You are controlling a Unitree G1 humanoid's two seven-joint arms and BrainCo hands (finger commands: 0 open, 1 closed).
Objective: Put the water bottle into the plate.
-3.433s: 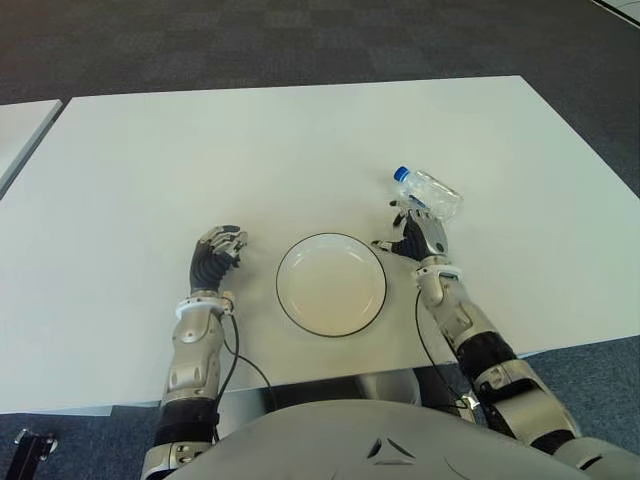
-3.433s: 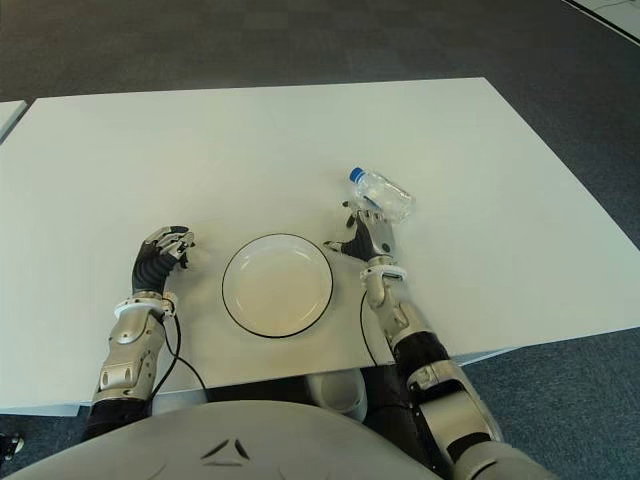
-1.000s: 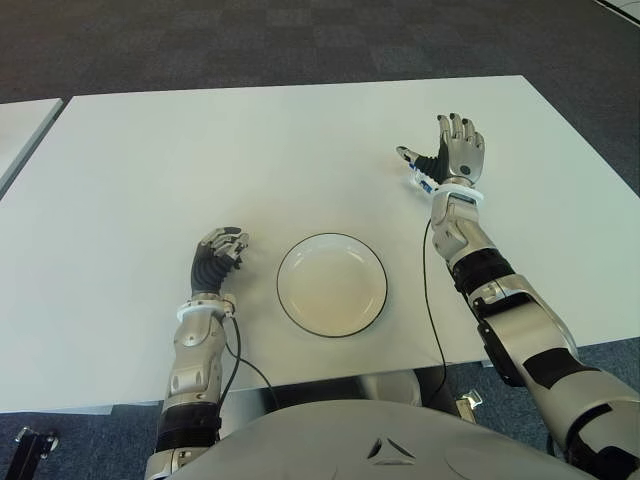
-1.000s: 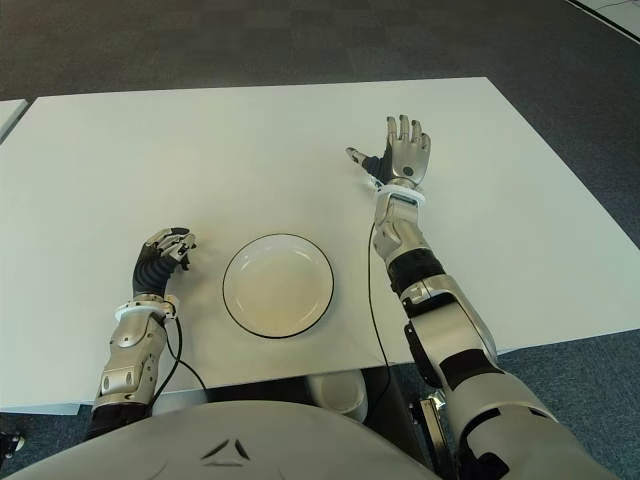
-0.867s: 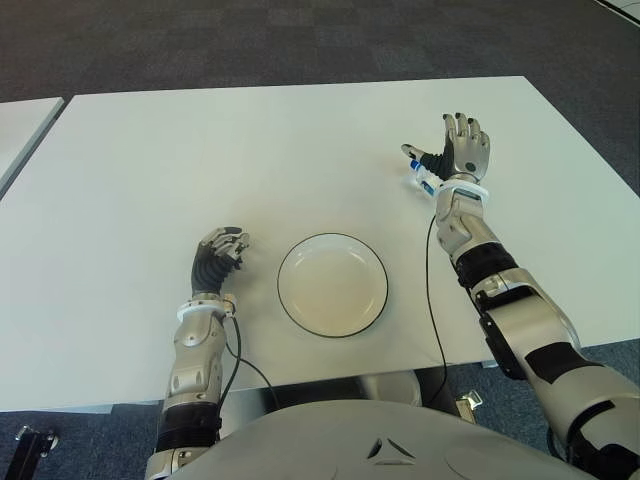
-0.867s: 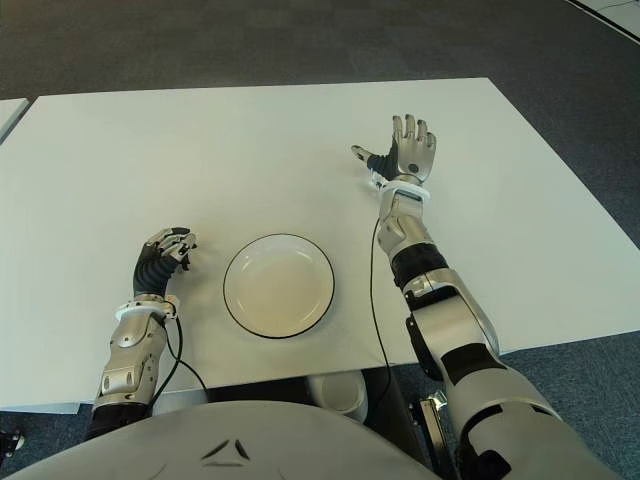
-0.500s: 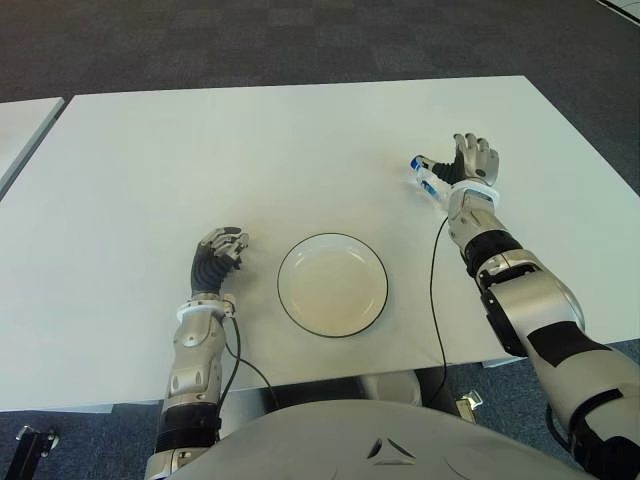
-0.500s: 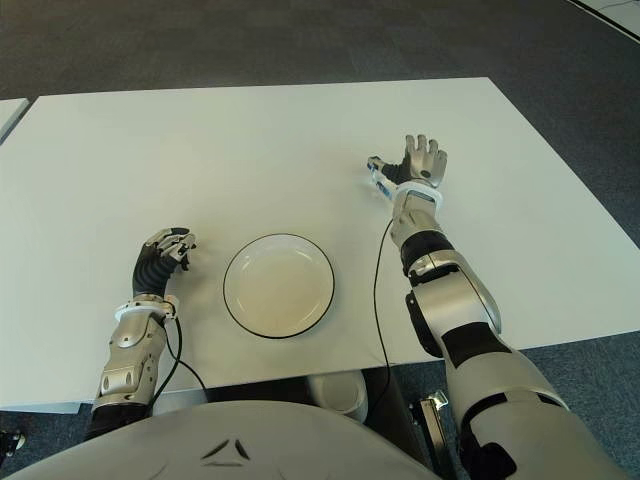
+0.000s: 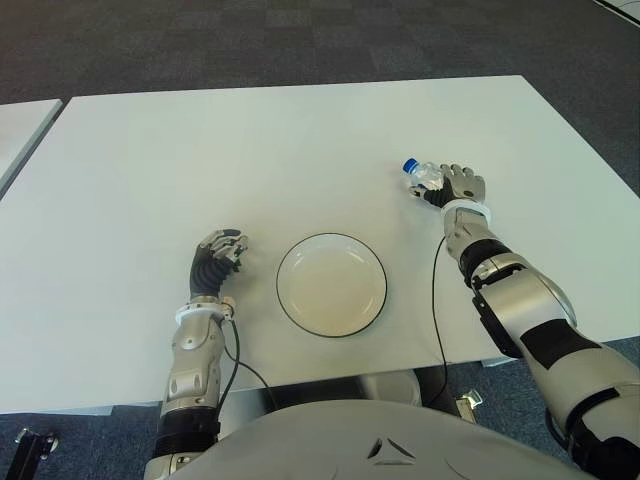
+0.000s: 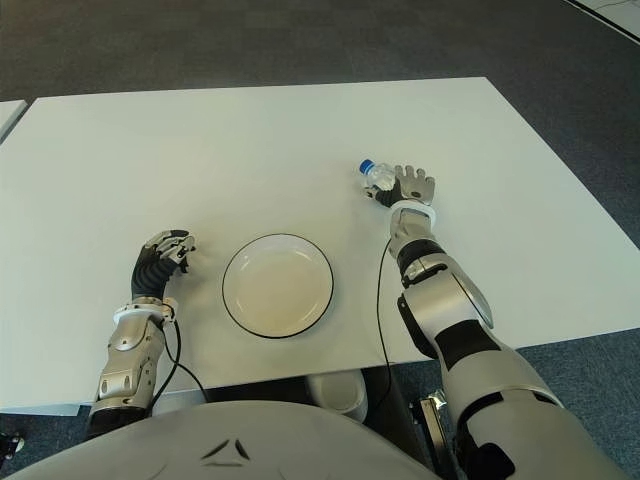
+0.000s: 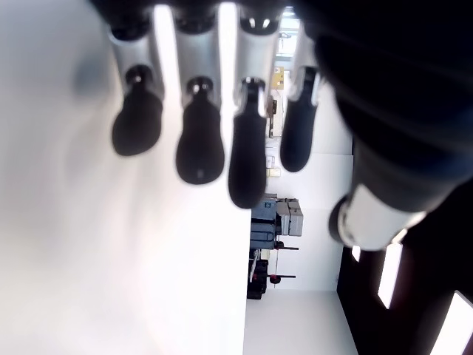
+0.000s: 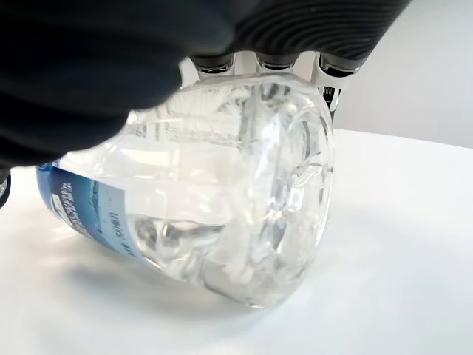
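- Dark carpeted floor [image 9: 250,40] around a white tabletop [image 9: 200,150]; corner of a second white table [image 9: 20,130] at the far left edge of the eye views.
- Round white plate [image 9: 331,284] with a dark rim near the front edge of the tabletop, empty, between the two arms.
- Right hand [image 9: 455,186] reached out beyond and to the right of the plate, back of the hand up, low over the tabletop.
- Clear water bottle [image 9: 424,176] lying on its side on the tabletop under that hand, blue cap [image 9: 409,166] poking out to the left of the fingers, well apart from the plate.
- From the right wrist view: bottle [image 12: 222,214] seen base-on, blue label [image 12: 81,214] around its middle, lower side against the white surface; palm arched over the top, fingers [image 12: 325,81] still open on the far side.
- Hand still open around the bottle, not lifting it: bottle not raised off the tabletop.
- Left hand [image 9: 218,252] just to the left of the plate, near the front edge, holding nothing.
- From the left wrist view: fingers [image 11: 199,148] hanging relaxed and a little apart over the bare white tabletop, thumb [image 11: 384,207] off to one side, nothing between them.
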